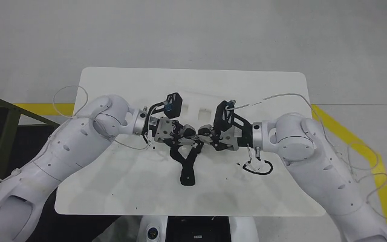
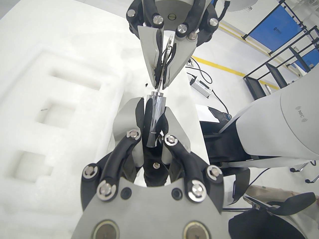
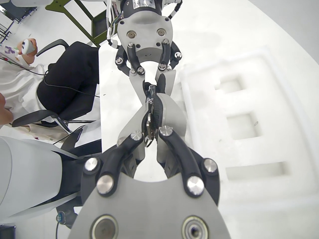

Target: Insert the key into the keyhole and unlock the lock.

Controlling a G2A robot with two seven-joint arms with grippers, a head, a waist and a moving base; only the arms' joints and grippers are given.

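Over the middle of the white table (image 1: 109, 193) my two grippers meet tip to tip. My left gripper (image 2: 154, 104) is shut on a chrome lock cylinder (image 2: 156, 114), whose end sticks out past the fingertips. A black part of the lock (image 1: 187, 166) hangs down beneath it. Facing it, my right gripper (image 2: 160, 85) is shut on a flat metal key (image 2: 168, 48). The key's blade points straight at the cylinder's end face and touches it. In the right wrist view the key (image 3: 149, 126) lies between my right gripper's (image 3: 152, 104) pads, with the left gripper (image 3: 151, 88) just beyond.
A white foam tray (image 2: 62, 80) with several rectangular recesses lies on the table behind the grippers. A black cable loop (image 1: 259, 167) hangs by the right forearm. The table's front edge is close below the arms.
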